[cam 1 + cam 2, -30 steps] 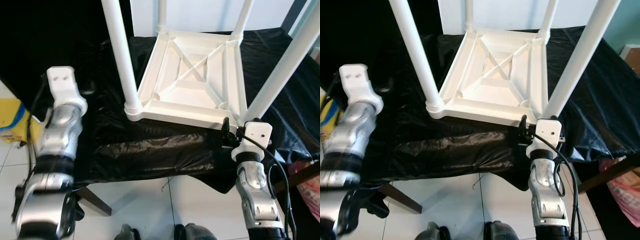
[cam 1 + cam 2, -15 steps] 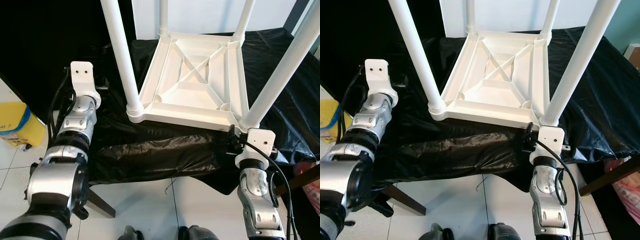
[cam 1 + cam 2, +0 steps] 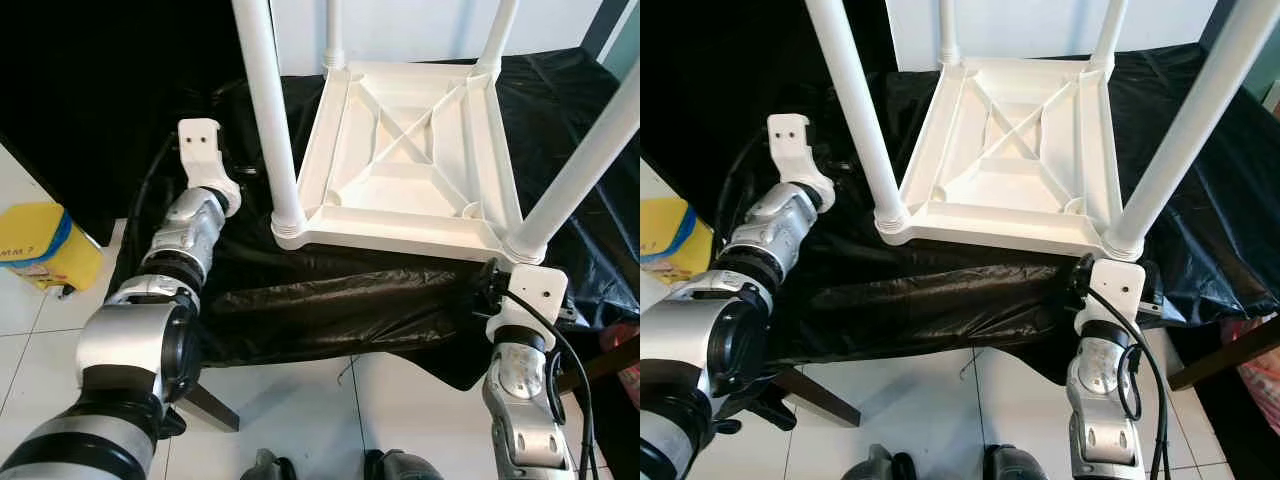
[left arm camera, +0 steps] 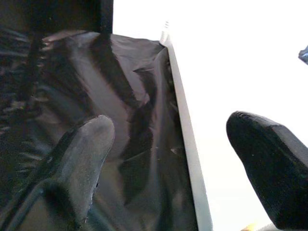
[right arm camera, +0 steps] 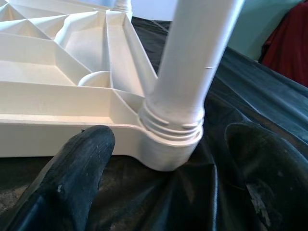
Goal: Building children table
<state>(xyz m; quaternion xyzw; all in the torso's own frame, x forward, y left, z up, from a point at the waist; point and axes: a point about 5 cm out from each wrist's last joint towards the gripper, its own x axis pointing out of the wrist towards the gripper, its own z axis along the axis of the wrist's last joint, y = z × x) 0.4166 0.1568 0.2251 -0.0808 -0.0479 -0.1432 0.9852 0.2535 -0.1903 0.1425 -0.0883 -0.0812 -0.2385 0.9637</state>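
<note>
A white plastic children's table point(image 3: 410, 170) lies upside down on a black plastic sheet point(image 3: 330, 300), its four legs pointing up. My left arm point(image 3: 190, 230) stretches over the sheet beside the near-left leg point(image 3: 270, 110). The left gripper point(image 4: 171, 127) is open and empty, facing the table's white edge point(image 4: 185, 139). At the near-right corner my right gripper point(image 5: 168, 137) is open, its fingers point(image 5: 77, 178) on either side of the near-right leg point(image 5: 197, 62) at its threaded base, not touching it.
A yellow container point(image 3: 35, 245) stands on the white tiled floor at the left. A wooden support leg point(image 3: 205, 405) slants out under the sheet. A black backdrop hangs behind at the left. Something pink point(image 3: 630, 360) sits at the right edge.
My left arm has swung in and reached forward over the sheet towards the near-left leg. The right gripper stays at the near-right corner. The camera has shifted a little.
</note>
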